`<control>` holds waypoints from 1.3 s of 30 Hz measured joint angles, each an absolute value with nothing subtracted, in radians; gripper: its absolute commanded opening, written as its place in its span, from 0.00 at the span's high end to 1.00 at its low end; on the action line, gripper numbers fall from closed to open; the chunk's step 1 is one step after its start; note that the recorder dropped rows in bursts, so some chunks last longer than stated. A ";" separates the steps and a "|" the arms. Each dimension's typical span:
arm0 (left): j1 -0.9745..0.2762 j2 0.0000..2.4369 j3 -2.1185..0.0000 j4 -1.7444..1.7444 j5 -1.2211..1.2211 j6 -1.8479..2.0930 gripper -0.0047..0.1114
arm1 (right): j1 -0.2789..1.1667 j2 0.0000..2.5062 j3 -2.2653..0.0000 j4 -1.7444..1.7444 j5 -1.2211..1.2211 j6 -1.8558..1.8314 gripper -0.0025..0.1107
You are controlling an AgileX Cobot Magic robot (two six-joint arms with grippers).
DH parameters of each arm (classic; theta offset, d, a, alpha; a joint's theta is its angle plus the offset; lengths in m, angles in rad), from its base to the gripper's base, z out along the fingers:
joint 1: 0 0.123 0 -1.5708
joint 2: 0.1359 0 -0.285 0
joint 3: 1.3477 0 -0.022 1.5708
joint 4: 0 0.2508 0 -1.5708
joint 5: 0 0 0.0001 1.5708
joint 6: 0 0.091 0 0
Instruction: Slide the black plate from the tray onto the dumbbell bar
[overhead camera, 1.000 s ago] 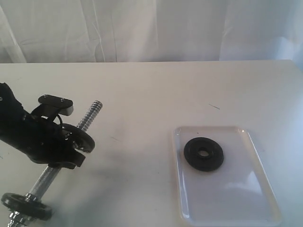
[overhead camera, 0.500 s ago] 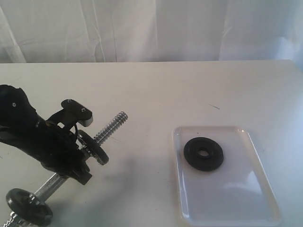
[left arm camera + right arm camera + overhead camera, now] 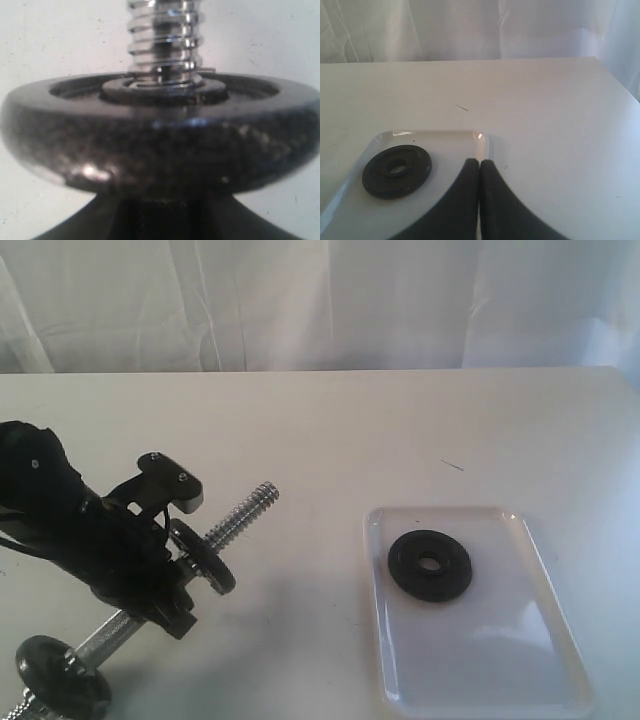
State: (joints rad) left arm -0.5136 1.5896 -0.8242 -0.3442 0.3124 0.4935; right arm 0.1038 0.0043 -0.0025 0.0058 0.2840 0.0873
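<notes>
On your left, the left jaws are clamped around the dumbbell bar (image 3: 240,517) just behind its mounted disc (image 3: 203,555). They hold the threaded end clear of the desk (image 3: 330,430), aimed up and toward the tray, while the far disc (image 3: 62,688) hangs low; you cannot tell whether it touches the desk. That hold is off-centre, so the weighted low end could twist the bar in the jaws and swing the tip off line just as you need it steady. The left wrist view is crossed by that mounted disc, but the thread shows above it, so it can give you warning of an approaching plate. Moving right, open desk separates bar and tray, and both arms must meet there: a clash, or a hole brought in crooked, would jam the plate on the spiral thread instead of letting it slide. Further right, the black plate (image 3: 431,564) lies flat inside the tray (image 3: 520,640), well apart from the bar and not yet touched. The right jaws are pressed together with no gap, held high above the desk, clear of the tray and plate. They must spread first, and a low flat disc on glossy plastic may skid, or drag the light tray along, if you pinch it carelessly.
</notes>
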 measured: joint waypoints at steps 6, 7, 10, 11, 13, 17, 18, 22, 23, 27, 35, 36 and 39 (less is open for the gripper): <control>-0.561 1.590 -0.824 -0.344 0.323 0.503 0.96 | 0.104 0.004 -0.002 0.006 0.282 0.087 0.98; -0.566 1.590 -0.824 -0.344 0.325 0.503 0.96 | 0.104 0.004 -0.002 0.008 0.274 0.090 0.98; -0.570 1.590 -0.824 -0.349 0.331 0.503 0.96 | 0.104 0.004 -0.001 0.078 0.189 0.175 0.98; -0.570 1.590 -0.824 -0.351 0.331 0.503 0.96 | 0.104 0.004 -0.001 0.104 0.150 0.223 0.98; -0.570 1.590 -0.824 -0.351 0.331 0.503 0.96 | 0.104 0.004 -0.001 0.141 0.038 0.292 0.98; -0.570 1.590 -0.824 -0.351 0.331 0.503 0.96 | 0.104 0.004 -0.001 0.159 -0.213 0.334 0.98; -0.570 1.590 -0.824 -0.351 0.331 0.503 0.96 | 0.104 0.004 -0.001 0.161 -0.283 0.339 0.98; -0.570 1.590 -0.824 -0.351 0.331 0.503 0.96 | 0.104 0.004 -0.001 0.172 -0.473 0.344 0.98; -0.570 1.590 -0.824 -0.351 0.331 0.503 0.96 | 0.104 0.004 -0.001 0.179 -0.482 0.344 0.98; -0.570 1.590 -0.824 -0.351 0.331 0.503 0.96 | 0.104 0.048 -0.047 0.206 -0.343 0.244 0.98; -0.570 1.590 -0.824 -0.351 0.331 0.503 0.96 | 0.166 0.512 -0.394 0.116 -0.033 -0.047 0.98; -0.570 1.590 -0.824 -0.351 0.331 0.503 0.96 | 0.183 0.586 -0.460 0.106 0.027 -0.076 0.98; -0.570 1.590 -0.824 -0.351 0.331 0.503 0.96 | 0.229 0.778 -0.631 0.094 0.166 -0.111 0.98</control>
